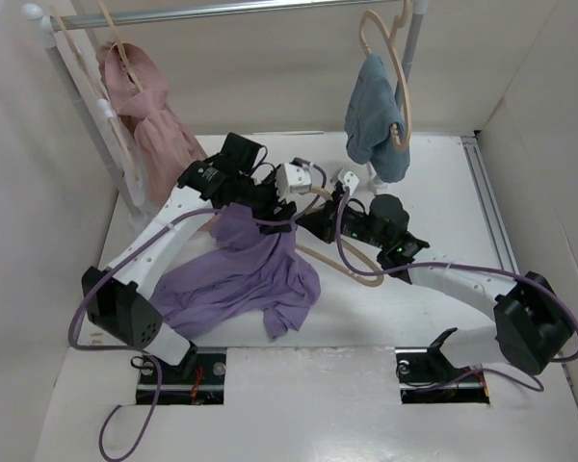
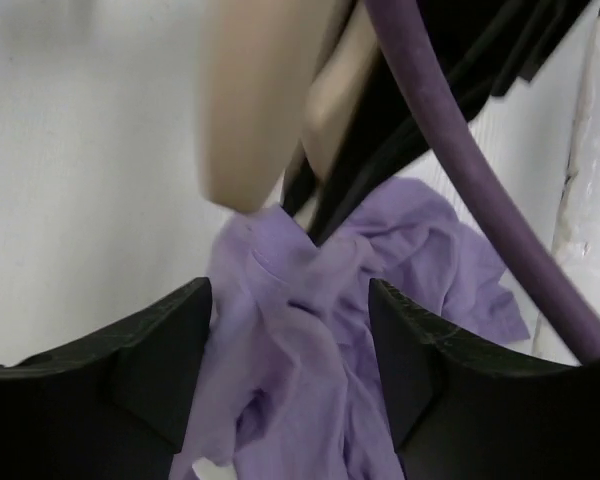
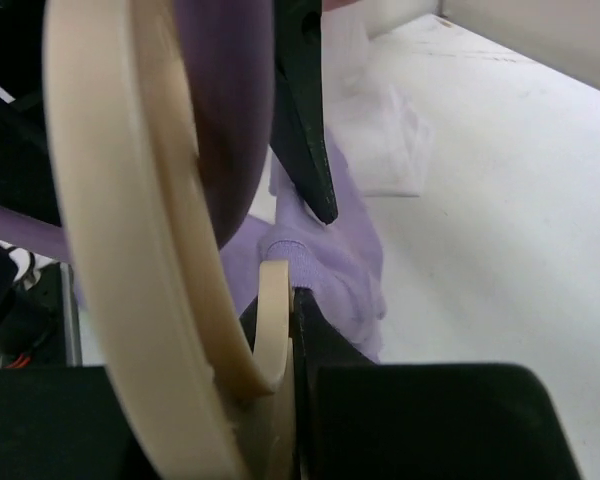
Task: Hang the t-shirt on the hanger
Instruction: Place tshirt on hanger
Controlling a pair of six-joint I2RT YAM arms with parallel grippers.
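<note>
1. The t-shirt lies bunched on the counter, one fold raised against the hanger tip.
2. Left pincer stands spread, cloth loose between its jaws; right pincer pinches the hanger.
3. Limp, light fabric will likely sag and slide; take hold at the collar hem.

Clothes rail at the back of the table.
A pink garment hangs at the rail's left end, a blue garment near its right end, well apart; both droop low toward the white table.
</note>
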